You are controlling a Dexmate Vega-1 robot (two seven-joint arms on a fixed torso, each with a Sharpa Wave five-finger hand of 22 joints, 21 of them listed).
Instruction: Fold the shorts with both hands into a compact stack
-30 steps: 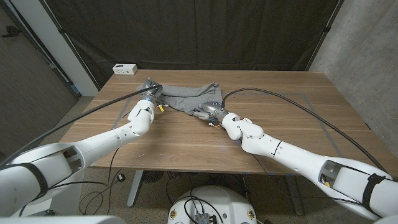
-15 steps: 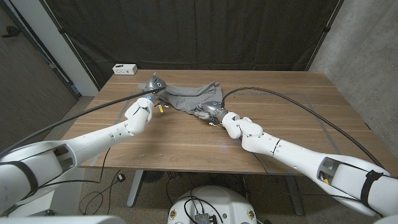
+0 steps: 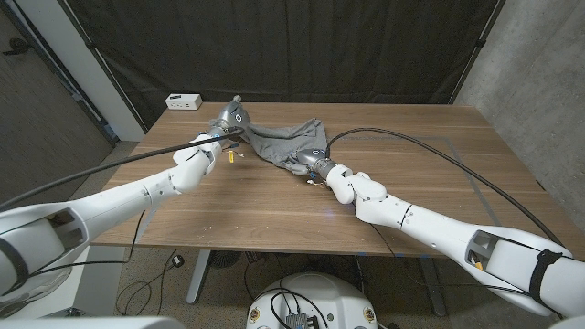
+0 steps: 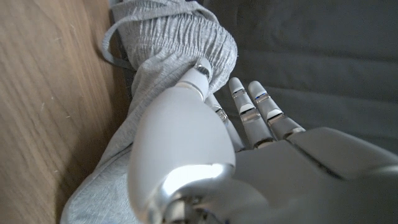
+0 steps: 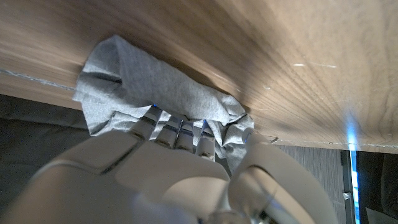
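Shorts: soft, light grey knit bunched at the surface's far side. Left wrist view: left robot hand grips the elastic waistband, a sturdy hold. Right wrist view: right robot hand clutches a crumpled edge.

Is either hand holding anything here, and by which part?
Both hold the gray shorts. The left hand grips the elastic waistband end, lifted off the table; the right hand grips bunched fabric at the opposite end.

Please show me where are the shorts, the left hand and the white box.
shorts (image 3: 279, 143), head view, middle of the grey cloth
left hand (image 3: 228, 118), head view, its back
white box (image 3: 184, 100), head view, its top
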